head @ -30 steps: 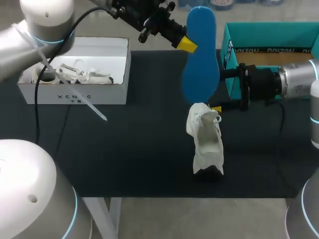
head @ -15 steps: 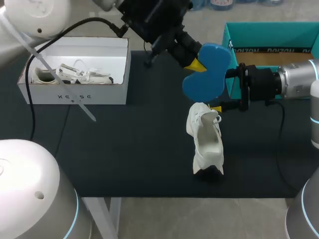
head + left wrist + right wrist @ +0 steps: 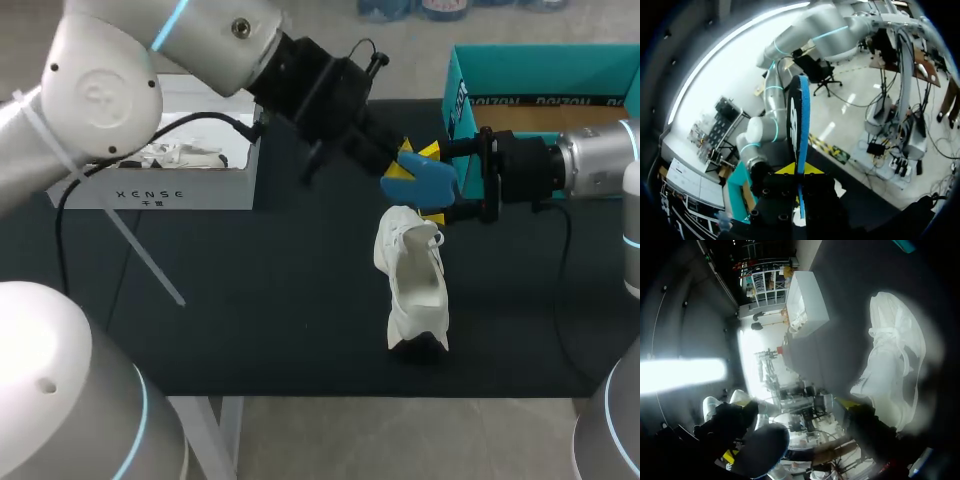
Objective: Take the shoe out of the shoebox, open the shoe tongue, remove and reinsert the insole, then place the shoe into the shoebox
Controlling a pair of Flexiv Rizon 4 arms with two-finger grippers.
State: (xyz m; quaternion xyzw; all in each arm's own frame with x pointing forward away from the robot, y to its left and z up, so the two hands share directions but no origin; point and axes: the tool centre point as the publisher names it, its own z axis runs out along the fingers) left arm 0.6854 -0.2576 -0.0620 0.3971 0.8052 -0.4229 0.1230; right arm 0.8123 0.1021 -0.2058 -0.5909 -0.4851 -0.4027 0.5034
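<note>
A white shoe (image 3: 412, 285) lies on its sole on the black table (image 3: 250, 300). My left arm reaches past the middle, and its gripper (image 3: 402, 168) is shut on a blue insole (image 3: 430, 180) held above the shoe. In the left wrist view the insole (image 3: 801, 120) shows edge-on, rising from between the yellow tips of the left gripper (image 3: 799, 170). My right gripper (image 3: 432, 184) comes in level from the right, wide open, with the insole between its fingers. The lower finger shows next to the shoe's toe. The right wrist view shows the shoe (image 3: 895, 360) beside that gripper.
A white shoebox (image 3: 150, 185) at the back left holds another white shoe (image 3: 175, 152). A teal box (image 3: 540, 75) stands open at the back right, behind my right arm. My left arm passes over the white shoebox's near corner.
My left arm has swung the insole down from upright high above the shoe to low between my right gripper's fingers. The right arm and the shoe have kept still.
</note>
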